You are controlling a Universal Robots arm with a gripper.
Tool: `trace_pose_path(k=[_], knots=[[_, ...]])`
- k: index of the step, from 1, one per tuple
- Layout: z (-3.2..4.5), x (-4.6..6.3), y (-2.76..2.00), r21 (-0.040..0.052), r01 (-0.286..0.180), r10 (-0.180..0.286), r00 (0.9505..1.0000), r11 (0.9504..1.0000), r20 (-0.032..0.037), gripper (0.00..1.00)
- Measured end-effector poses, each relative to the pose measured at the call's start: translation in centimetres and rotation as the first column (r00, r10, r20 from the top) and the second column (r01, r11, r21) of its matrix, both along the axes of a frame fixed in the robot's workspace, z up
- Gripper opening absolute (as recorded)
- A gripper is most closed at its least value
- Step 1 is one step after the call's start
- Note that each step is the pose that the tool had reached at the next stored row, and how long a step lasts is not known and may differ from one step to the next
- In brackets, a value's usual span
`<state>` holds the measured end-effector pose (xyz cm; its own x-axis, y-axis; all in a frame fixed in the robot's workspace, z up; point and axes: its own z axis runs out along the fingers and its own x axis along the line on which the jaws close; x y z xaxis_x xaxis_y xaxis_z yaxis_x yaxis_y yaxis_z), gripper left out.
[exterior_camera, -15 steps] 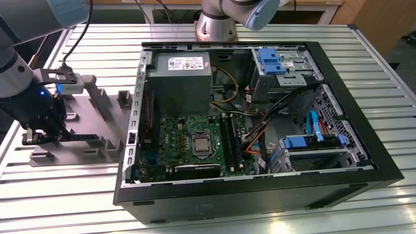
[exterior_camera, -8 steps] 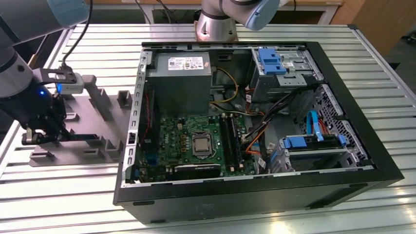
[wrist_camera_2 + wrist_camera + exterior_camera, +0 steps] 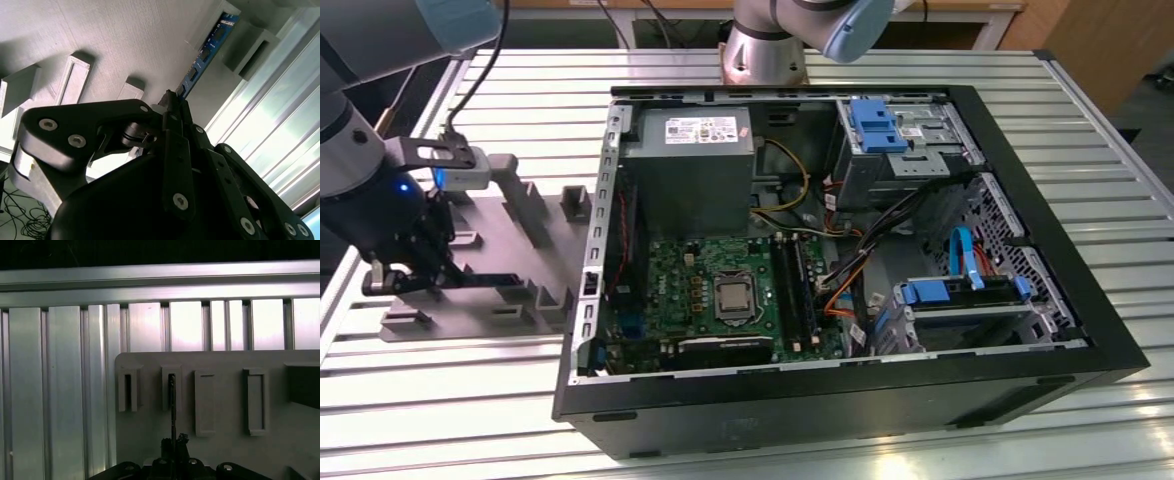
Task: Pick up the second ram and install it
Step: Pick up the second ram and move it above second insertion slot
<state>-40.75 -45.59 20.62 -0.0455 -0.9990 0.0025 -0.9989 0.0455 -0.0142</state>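
Observation:
The second ram [image 3: 487, 277] is a thin dark stick lying level over the grey fixture [image 3: 507, 215], at the exterior view's left. My gripper [image 3: 407, 280] is shut on one end of it. In the second wrist view the ram [image 3: 207, 47] shows a blue face with black chips, and it runs from my gripper [image 3: 172, 100] to a raised fixture block. The first wrist view gives the ram [image 3: 172, 405] edge-on as a thin dark line, reaching from my gripper [image 3: 172, 444] into a fixture slot [image 3: 171, 382].
An open computer case [image 3: 854, 400] lies on the slatted metal table [image 3: 1067, 150], to the exterior view's right of the fixture. Inside are the motherboard [image 3: 680, 270], long black memory slots [image 3: 795, 290], a grey power supply [image 3: 687, 160], blue drive brackets and loose cables.

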Motion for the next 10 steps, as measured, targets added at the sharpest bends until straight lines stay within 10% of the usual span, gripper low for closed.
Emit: trace_pose_path(k=[10], knots=[[0.51, 0.00, 0.00, 0.0000, 0.000, 0.000, 1.0000, 1.0000, 0.0001, 0.14]])
